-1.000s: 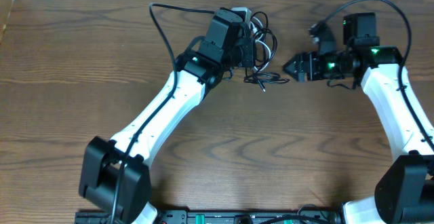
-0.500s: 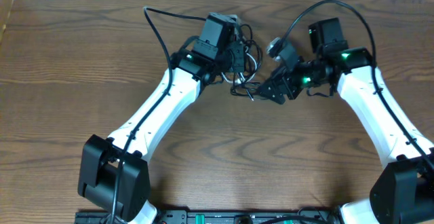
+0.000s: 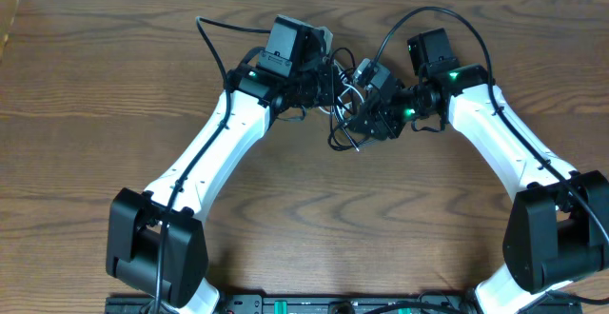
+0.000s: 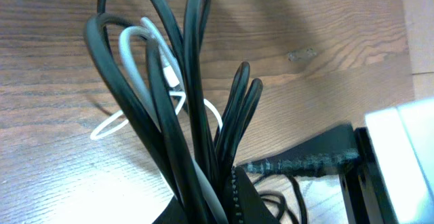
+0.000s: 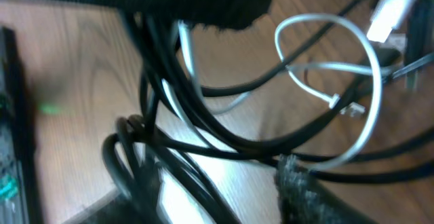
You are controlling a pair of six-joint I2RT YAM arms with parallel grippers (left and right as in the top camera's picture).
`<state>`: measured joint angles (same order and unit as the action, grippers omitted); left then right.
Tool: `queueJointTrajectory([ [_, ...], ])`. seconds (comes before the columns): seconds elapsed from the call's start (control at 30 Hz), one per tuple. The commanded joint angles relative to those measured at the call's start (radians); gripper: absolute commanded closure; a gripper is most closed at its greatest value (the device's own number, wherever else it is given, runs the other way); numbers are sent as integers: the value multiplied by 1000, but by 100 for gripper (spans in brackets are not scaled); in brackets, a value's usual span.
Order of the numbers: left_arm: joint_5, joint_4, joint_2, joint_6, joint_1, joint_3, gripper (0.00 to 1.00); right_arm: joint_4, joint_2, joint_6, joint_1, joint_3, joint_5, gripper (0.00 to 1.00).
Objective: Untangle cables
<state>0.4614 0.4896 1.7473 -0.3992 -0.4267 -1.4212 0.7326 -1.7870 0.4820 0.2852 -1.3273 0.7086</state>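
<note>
Cables (image 4: 195, 75) — 2 looped cords, lengthwise out of clenched left tool (image 3: 331, 86); right tool (image 3: 360, 122) — grip unclear

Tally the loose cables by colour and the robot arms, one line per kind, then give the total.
Black cable: 1
White cable: 1
Robot arms: 2, the left arm and the right arm
Total: 4

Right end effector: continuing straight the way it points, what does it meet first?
Probably the cables, bunched ahead of the right end effector; the left end effector sits just beyond, though depth is unclear.
</note>
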Motion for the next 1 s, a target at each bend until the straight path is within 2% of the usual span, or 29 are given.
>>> queueJointTrajectory([
  [0.0,37,-10,-3,-11,31,-14,93,12,2,-56,5,0,35,73],
  [0.03,36,-12,-3,-14,42,-20,93,24,2,-63,5,0,45,83],
  [0.13,35,-34,-4,-19,90,-37,92,63,2,-63,5,0,105,98],
  [0.27,-18,-93,-4,-54,171,-42,93,108,8,-62,5,0,216,99],
  [0.4,-127,-115,-4,-60,243,-42,93,182,26,26,5,0,333,99],
  [0.53,-165,-134,-5,-59,314,-43,93,253,49,16,3,0,217,99],
  [0.67,-156,-135,-11,-60,375,-53,92,254,53,-274,-6,0,-181,99],
  [0.77,-156,-132,-39,-59,402,-53,93,252,53,-602,-20,0,-583,99],
  [0.83,-157,-132,-64,-57,410,-53,92,255,53,-778,-32,0,-771,99],
  [0.9,-157,-131,-91,-46,410,-53,93,244,53,-877,-41,0,-849,99],
  [0.97,-156,-121,-121,-47,410,-53,93,207,53,-885,-46,0,-837,96],
])
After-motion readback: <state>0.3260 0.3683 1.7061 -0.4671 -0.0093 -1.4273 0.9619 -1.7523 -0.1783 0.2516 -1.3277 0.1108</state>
